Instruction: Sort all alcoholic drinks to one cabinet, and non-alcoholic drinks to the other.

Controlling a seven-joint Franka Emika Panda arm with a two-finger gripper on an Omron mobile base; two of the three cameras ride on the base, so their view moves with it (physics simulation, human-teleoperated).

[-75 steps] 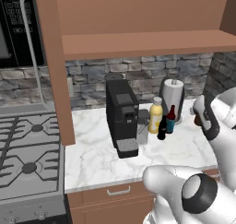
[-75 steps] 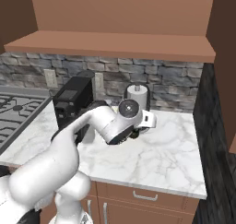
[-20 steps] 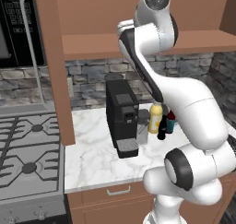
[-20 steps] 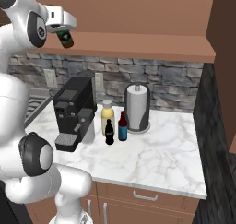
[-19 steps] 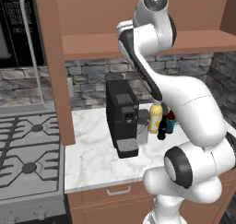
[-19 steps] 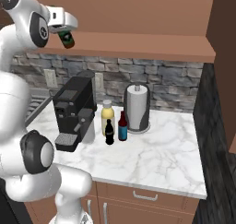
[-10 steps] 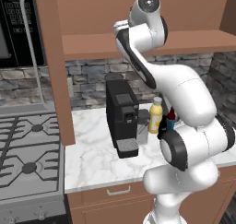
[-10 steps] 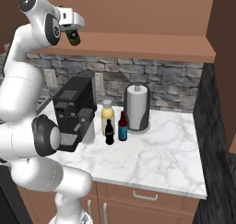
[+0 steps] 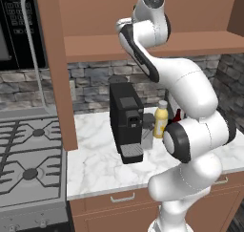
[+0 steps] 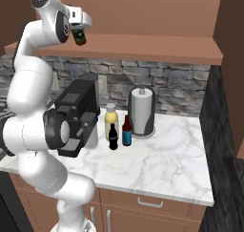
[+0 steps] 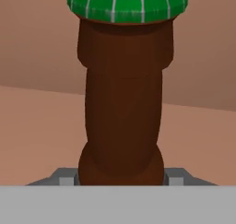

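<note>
My gripper is raised to the level of the cabinet shelf and is shut on the brown bottle with the green label. In the hand view the brown bottle runs up between my gripper fingertips, its green label at the top and the brown shelf floor behind it. On the counter stand the yellow bottle, the small black cola bottle and the blue bottle with a red neck. In the left base view the yellow bottle stands beside the coffee machine, and the arm hides my hand.
A black coffee machine stands left of the bottles and a paper towel roll right of them. Open cabinet doors flank the shelf. A stove lies at the left, a microwave above it.
The arm has swung the held brown bottle a little to the right in the right base view, along the front of the cabinet shelf. The bottles on the counter have not moved.
</note>
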